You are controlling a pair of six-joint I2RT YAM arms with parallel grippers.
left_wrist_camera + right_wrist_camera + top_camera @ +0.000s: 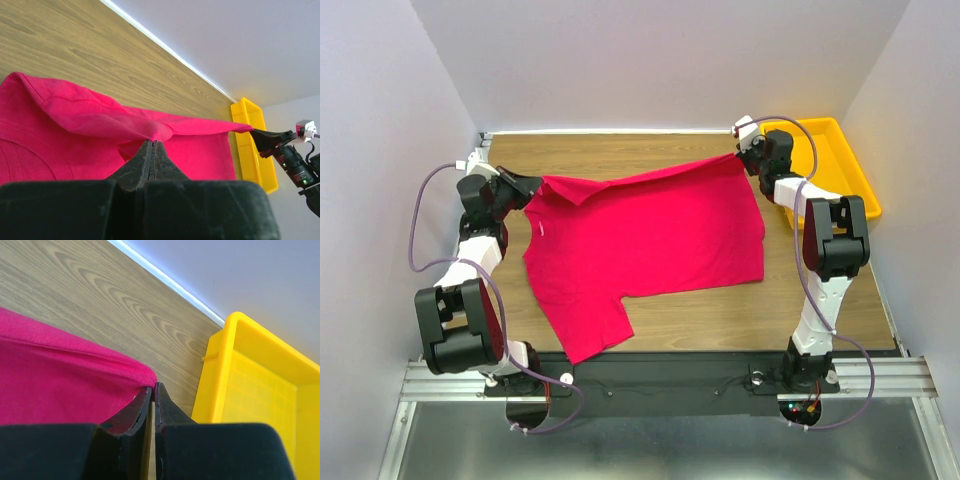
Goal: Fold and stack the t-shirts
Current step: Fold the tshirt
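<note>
The crimson-red t-shirt [650, 240] lies spread on the wooden table [620, 150], one sleeve toward the near edge. Its far edge is lifted and stretched between both grippers. My left gripper [533, 186] is shut on the shirt's far left corner; in the left wrist view the cloth [90, 115] bunches at the tips of the left gripper [152, 142]. My right gripper [744, 156] is shut on the far right corner; in the right wrist view the hem [75, 370] ends at the tips of the right gripper [152, 386]. A small white label [536, 228] shows near the left edge.
A yellow plastic tray [840, 150] stands at the far right of the table, close beside the right gripper; it shows in the right wrist view [260, 385] and the left wrist view [250, 145]. White walls close in the back and both sides.
</note>
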